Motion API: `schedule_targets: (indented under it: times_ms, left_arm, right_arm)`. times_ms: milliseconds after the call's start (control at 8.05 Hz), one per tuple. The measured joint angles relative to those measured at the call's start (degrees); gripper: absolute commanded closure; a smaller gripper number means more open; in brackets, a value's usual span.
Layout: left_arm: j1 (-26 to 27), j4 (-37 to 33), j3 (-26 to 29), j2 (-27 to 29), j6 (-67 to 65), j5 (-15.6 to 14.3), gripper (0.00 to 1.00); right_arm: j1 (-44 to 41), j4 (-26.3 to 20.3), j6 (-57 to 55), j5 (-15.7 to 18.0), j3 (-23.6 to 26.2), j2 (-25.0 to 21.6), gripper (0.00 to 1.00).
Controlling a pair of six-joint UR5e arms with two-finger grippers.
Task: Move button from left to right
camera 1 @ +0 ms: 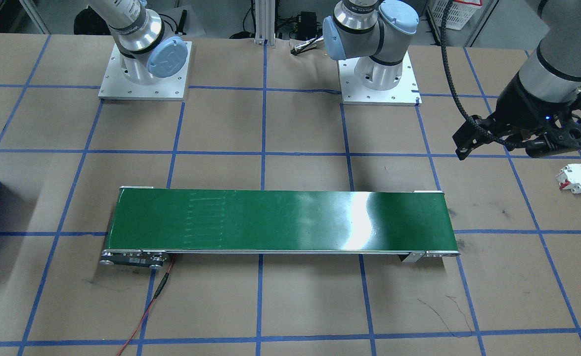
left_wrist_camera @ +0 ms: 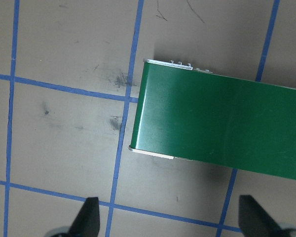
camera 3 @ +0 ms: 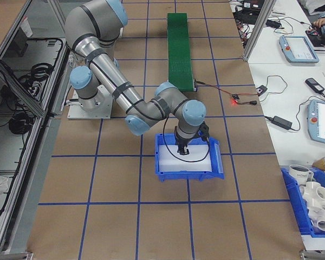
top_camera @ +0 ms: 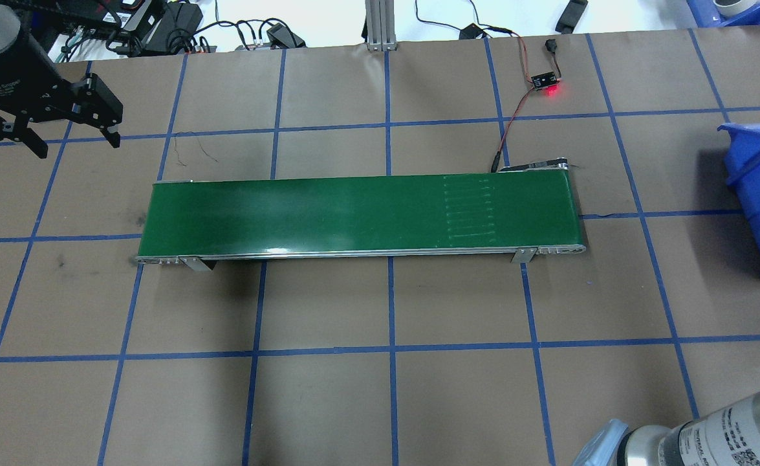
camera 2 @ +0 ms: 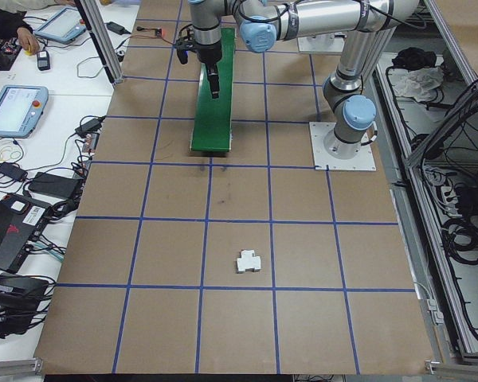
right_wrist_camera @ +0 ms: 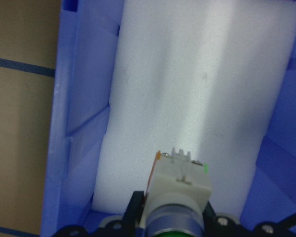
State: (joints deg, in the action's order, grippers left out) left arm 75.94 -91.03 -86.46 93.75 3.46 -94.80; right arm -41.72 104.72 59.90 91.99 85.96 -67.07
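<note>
Since the right claw [right_wrist_camera: 170, 228] is already over the blue plastic bin [right_wrist_camera: 81, 123] with the small push-button switch [right_wrist_camera: 180, 185] pinched between its fingers, you're nearly done: the carry looks finished and what's left, by my read, is lowering, letting go and pulling out. The side view from the robot's right shows that same claw [camera 3: 182, 150] poised just above the white foam liner [camera 3: 197, 161] inside the bin [camera 3: 219, 162], beyond the near end of the long green conveyor belt [camera 3: 180, 46]. I can't tell if the button touches the foam yet; the wrist view suggests it hangs just above.

Button look: whitish-grey boxy body, ribbed terminal end pointing away from the claw, a dull metal collar below it, a sliver of green cap at the frame's bottom edge. Small orange and green marks sit on its two upper corners. It sits square in the grip, not visibly tilted.

The left claw [camera 1: 522, 136] is spread wide and holds nothing, hovering beyond the belt's [camera 1: 280, 220] opposite end. Its wrist view shows both fingertips [left_wrist_camera: 87, 217] apart over bare worktop [left_wrist_camera: 64, 138]. A white boxy breaker with a red lever [camera 1: 574, 178] lies on the worktop near that claw, not part of your job.
</note>
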Motion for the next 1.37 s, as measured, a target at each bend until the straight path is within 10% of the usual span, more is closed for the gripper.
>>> schedule_targets:
  times_ms: [497, 869, 1366]
  left_arm:
    - [0.0, 0.1, 0.0, -0.1, -0.2, -0.2, 0.00]
    - [0.0, 0.3, -0.1, -0.4, -0.1, -0.3, 0.00]
    - [0.0, 0.4, 0.0, -0.5, -0.1, -0.4, 0.00]
  right_arm:
    - [0.3, 3.4, 0.8, 0.4, 0.2, 4.5, 0.97]
    - [0.7, 4.7, 0.8, 0.4, 0.9, 6.2, 0.47]
    - [0.8, 5.4, 0.9, -0.3, 2.7, 6.8, 0.24]
